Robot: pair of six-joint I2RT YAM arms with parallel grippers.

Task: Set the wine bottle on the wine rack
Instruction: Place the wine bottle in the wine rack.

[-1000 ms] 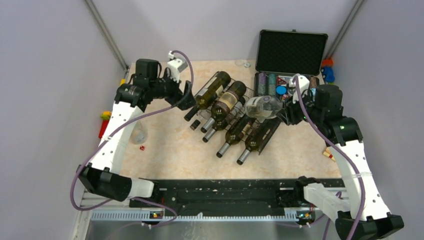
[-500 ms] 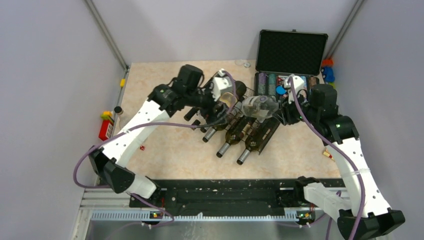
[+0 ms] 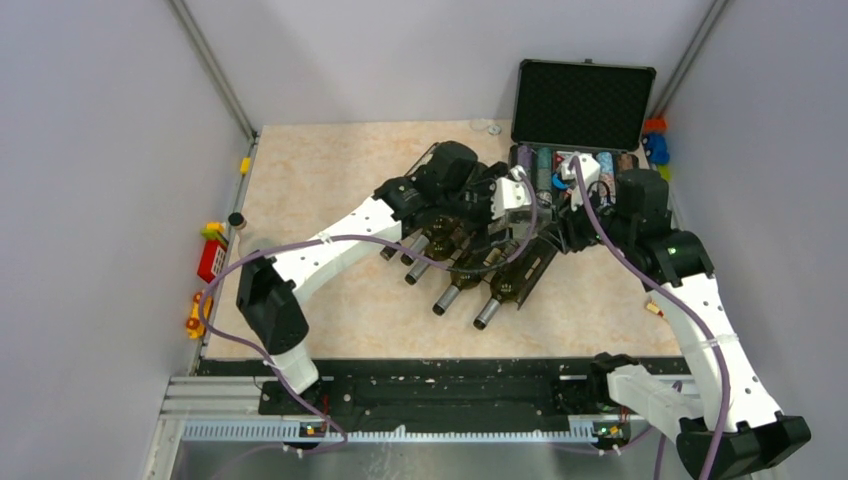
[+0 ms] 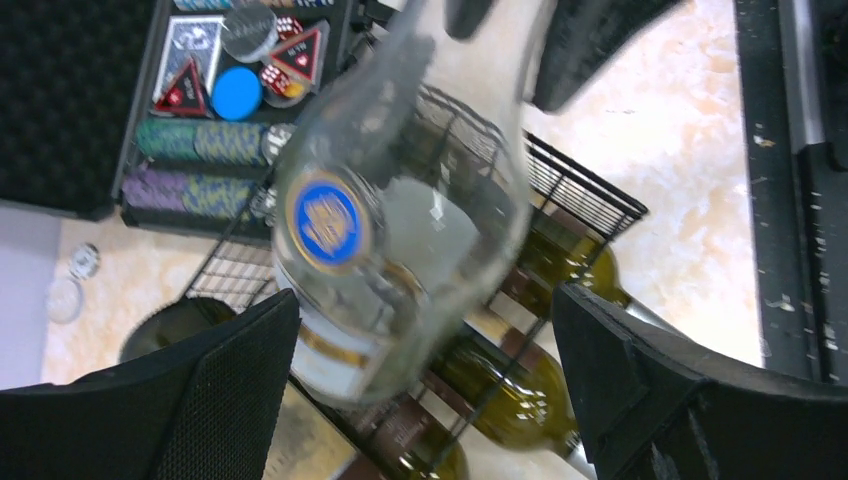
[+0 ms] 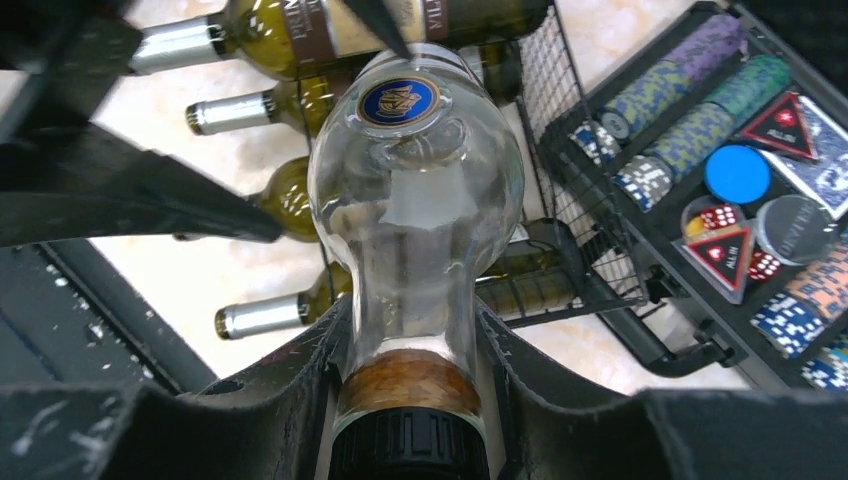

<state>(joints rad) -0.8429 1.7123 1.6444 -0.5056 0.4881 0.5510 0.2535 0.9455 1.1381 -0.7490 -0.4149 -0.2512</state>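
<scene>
Crowding the wine rack (image 3: 541, 262) — green bottles (image 3: 468, 272)

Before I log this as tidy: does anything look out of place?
Yes: the clear bottle hangs above the wine rack, its neck between the right fingers, not in a cradle like the green bottles.

Table (image 3: 330, 170): beige marbled top.
Rack (image 4: 588, 190): black wire mesh, stands on the table right of the middle.
Case (image 3: 583, 100): black, lid up, at the far right corner, just beside the rack.
Discs (image 4: 83, 260): two, small, round, loose at the far edge, left of the case.
</scene>
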